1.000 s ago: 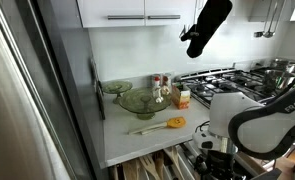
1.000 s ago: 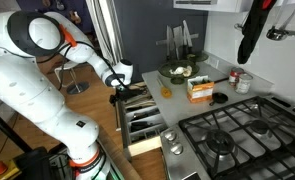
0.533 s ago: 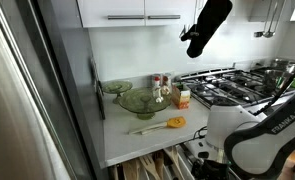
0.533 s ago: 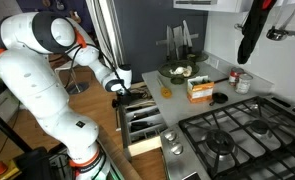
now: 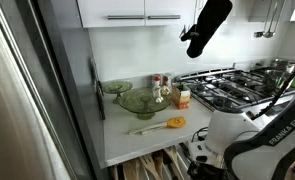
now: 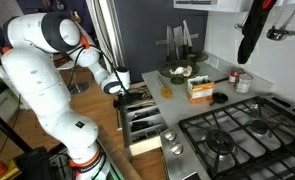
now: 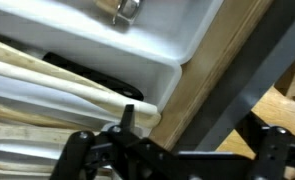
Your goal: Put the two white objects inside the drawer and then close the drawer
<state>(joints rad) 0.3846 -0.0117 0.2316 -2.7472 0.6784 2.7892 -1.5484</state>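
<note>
- The fingers (image 7: 87, 152) hang just over the open drawer (image 6: 144, 147), spread wide and not pinching anything.
- The drawer stands pulled out under the tabletop (image 5: 137, 146) edge. It is shallow, with a white tray (image 7: 157, 40) and long pale handles (image 7: 47, 85) inside.
- The two white objects cannot be made out.

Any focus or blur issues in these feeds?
Wrist view: soft throughout, too close to the drawer; gripper a dark silhouette. In an exterior view, an out-of-focus foreground panel fills the picture's left. In an exterior view the arm is sharp, evenly lit.
</note>
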